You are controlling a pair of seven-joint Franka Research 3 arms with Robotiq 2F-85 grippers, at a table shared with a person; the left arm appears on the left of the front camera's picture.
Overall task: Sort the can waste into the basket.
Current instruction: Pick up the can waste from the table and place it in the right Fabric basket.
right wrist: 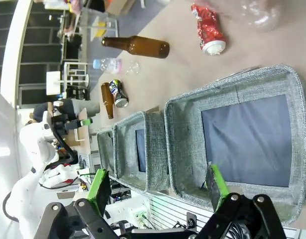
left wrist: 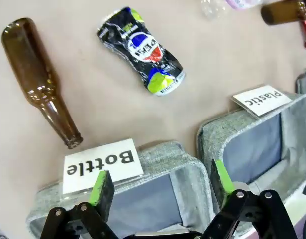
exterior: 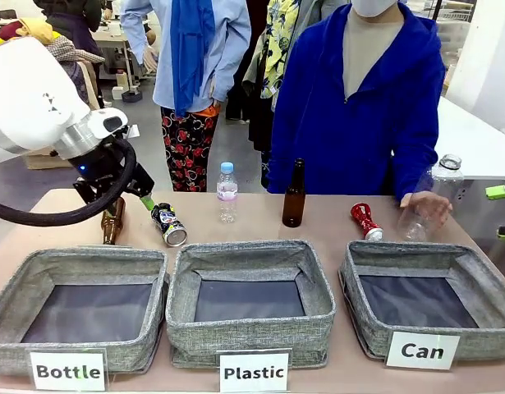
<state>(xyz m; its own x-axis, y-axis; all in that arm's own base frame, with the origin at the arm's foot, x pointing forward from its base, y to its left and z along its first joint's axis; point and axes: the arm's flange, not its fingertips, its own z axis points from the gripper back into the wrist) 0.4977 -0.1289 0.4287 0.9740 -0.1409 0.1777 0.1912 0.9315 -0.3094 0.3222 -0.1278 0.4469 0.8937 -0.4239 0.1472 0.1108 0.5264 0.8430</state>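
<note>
The black can [exterior: 169, 226] lies on its side on the table [exterior: 260, 231], left of the middle in the front view, just behind the gap between two baskets. It is dented, and its silver end faces the camera. In the left wrist view the black can [left wrist: 141, 50] is at the top middle, with nothing touching it. The red can [exterior: 366, 221] lies crushed on the right side, just behind the basket [exterior: 416, 250] with the white label [exterior: 422, 350] that says "Can". That basket sits at the lower right and has nothing in it. In the right wrist view the red can [right wrist: 208, 29] is at the top and the basket [right wrist: 232, 87] is right under it. The left gripper [exterior: 147, 202] hangs near the black can, at its upper left, with its fingers wide apart and holding nothing. The right gripper [right wrist: 157, 186] is spread wide too, over the near edge of the basket. A lying brown bottle [exterior: 113, 220] rests left of the black can. A small water bottle [exterior: 227, 193] and a standing brown bottle [exterior: 294, 197] stand farther back. The person's hand [exterior: 429, 205] holds a clear bottle [exterior: 437, 176] at the far right. The Bottle basket [exterior: 39, 263] and the Plastic basket [exterior: 236, 250] sit at the lower left and lower middle.
</note>
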